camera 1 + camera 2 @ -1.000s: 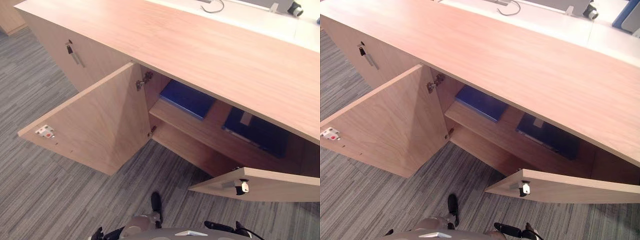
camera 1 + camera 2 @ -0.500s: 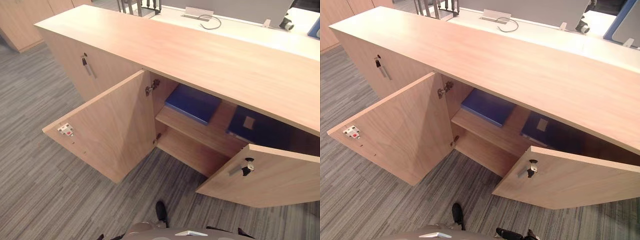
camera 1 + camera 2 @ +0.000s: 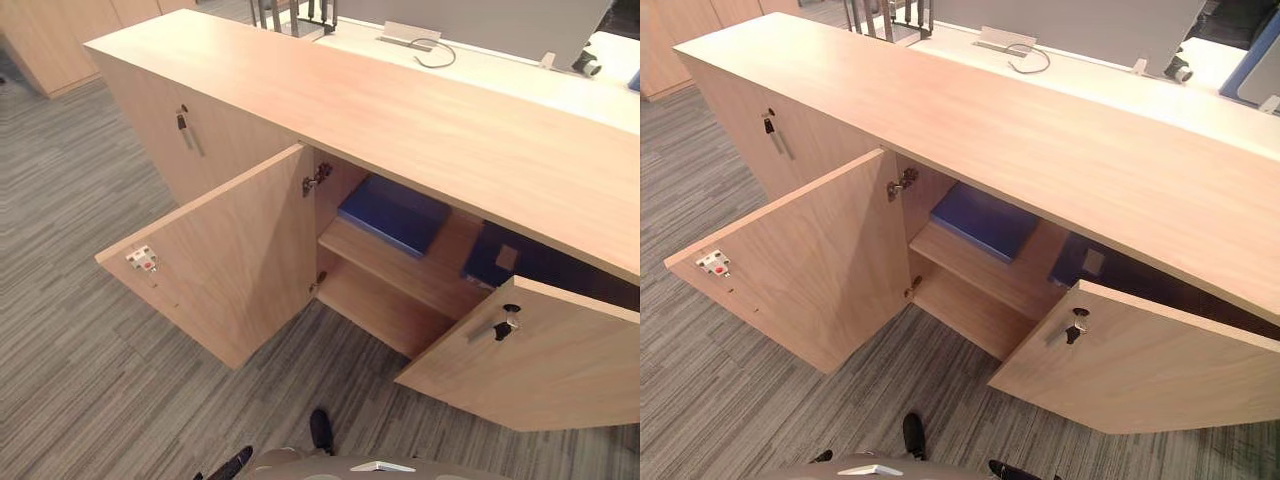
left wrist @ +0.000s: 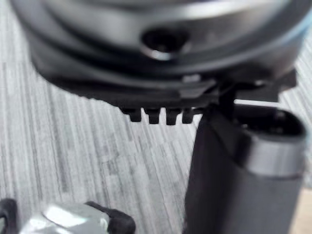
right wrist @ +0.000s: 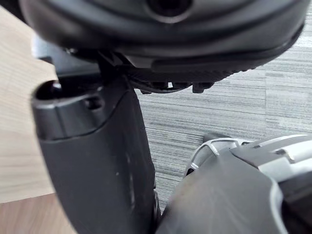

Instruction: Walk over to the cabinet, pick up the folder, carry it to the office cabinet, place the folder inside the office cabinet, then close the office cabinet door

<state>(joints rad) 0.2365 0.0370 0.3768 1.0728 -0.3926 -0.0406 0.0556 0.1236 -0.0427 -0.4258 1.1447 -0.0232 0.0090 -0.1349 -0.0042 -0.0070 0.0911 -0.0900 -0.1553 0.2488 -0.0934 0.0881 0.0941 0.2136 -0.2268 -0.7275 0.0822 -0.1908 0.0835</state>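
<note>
Left eye view: the office cabinet (image 3: pixel 400 110) is a long, low unit of light wood standing on grey striped carpet (image 3: pixel 80 380). Its left door (image 3: pixel 240 260) is swung wide open, with a white latch plate (image 3: pixel 143 259) near the free edge. Its right door (image 3: pixel 540 370) stands partly open and carries a metal handle (image 3: pixel 495 326). Inside the cabinet, the blue folder (image 3: pixel 395 212) lies flat on the upper shelf (image 3: pixel 400 268), toward the left-door side. A dark blue folder (image 3: pixel 495 258) lies on the same shelf, partly hidden behind the right door. One more cabinet door (image 3: pixel 150 110), beyond the left door, is closed.

Right eye view: same layout. A pale label (image 3: pixel 1092 262) shows on the dark blue folder. A white desk (image 3: pixel 1090 80) with a cable (image 3: pixel 1025 60) runs behind the cabinet.

Left wrist view: the left hand (image 4: pixel 229 175) hangs over the carpet, away from the cabinet. No folder is in it. Whether the hand is open or closed cannot be told.

Right wrist view: the right hand (image 5: pixel 97 161) hangs beside a light wood panel (image 5: pixel 14 122); which part of the cabinet this is cannot be told. No folder is in it. Its open or closed state cannot be told.
</note>
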